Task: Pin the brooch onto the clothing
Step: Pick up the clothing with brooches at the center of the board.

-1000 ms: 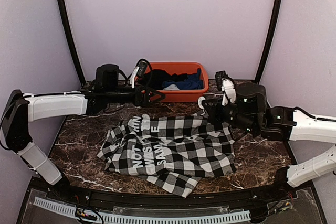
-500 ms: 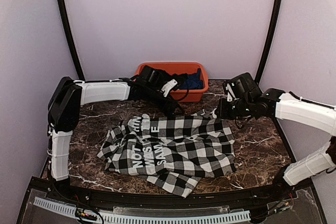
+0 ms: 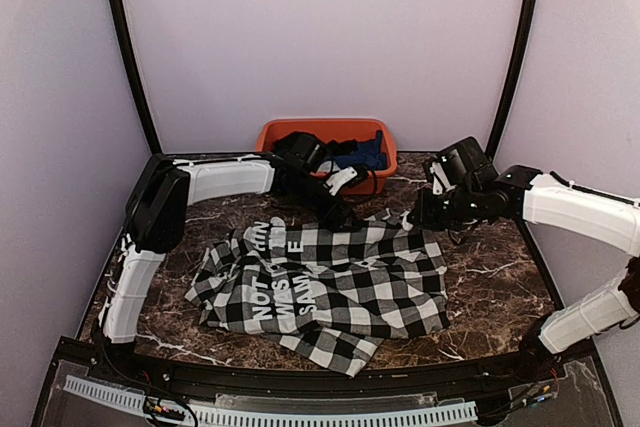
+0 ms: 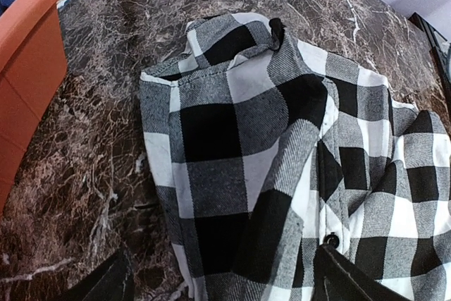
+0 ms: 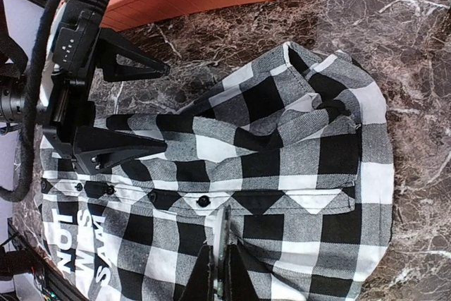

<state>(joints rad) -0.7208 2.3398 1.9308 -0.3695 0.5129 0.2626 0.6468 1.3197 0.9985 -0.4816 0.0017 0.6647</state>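
Shirt (image 3: 330,282) far edge lies near the spread left tool (image 5: 167,107).

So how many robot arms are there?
2. The left arm reaches from the left toward the orange tub; the right arm comes in from the right. Both end over the checked shirt's far edge.

White letters on shirt (image 3: 345,277): "NOT", "SAM".

top: high, rear, wide | wrists: close, steeply down — both share shirt (image 4: 239,139)
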